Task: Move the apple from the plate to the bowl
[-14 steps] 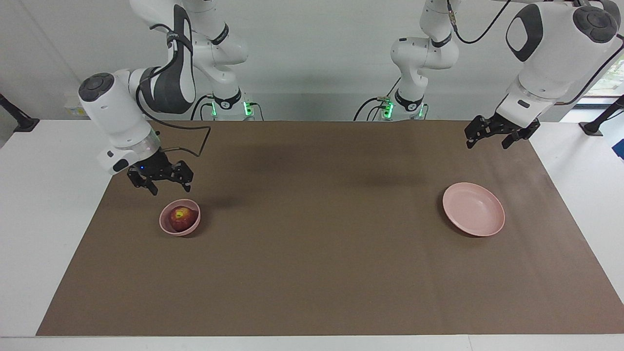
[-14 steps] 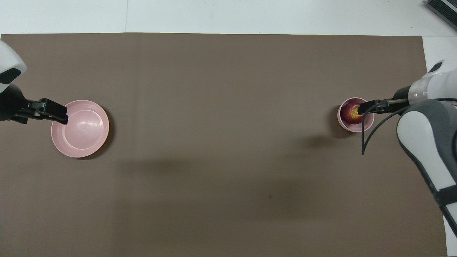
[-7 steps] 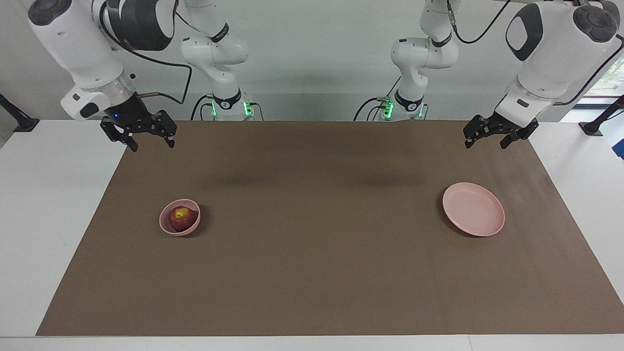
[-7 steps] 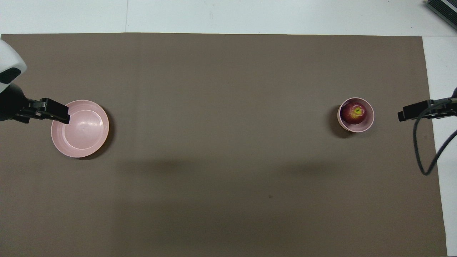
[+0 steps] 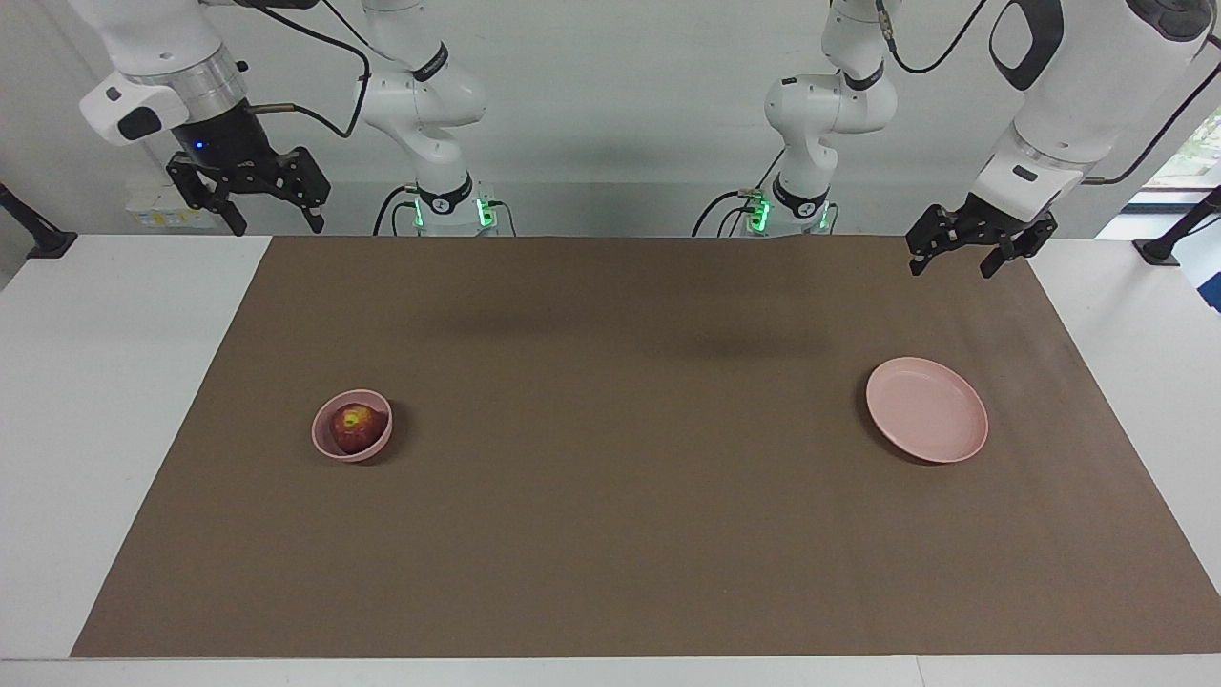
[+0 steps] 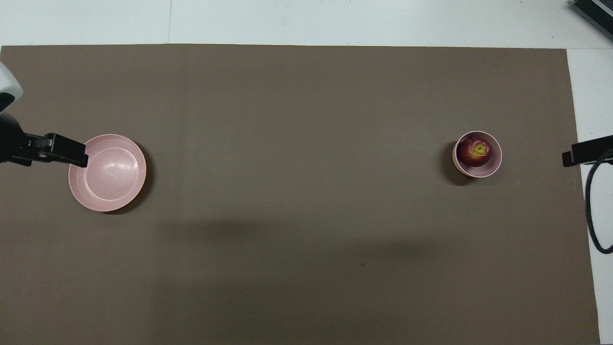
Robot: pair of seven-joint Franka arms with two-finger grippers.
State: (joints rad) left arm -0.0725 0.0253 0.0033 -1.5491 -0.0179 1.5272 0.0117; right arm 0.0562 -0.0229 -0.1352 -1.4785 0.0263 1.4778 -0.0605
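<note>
Table [image 5: 114,382], brown mat [image 5: 620,534], bowl [image 5: 327,445], plate [image 5: 926,409]

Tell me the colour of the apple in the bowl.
Dark red apple with a yellow patch on top, clearest in the overhead view.

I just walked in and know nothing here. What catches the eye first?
The dark red apple sitting in the small pink bowl, toward the right arm's end of the table. The bare pink plate lies toward the left arm's end. Both end effectors, right and left, hang open, holding nothing.
</note>
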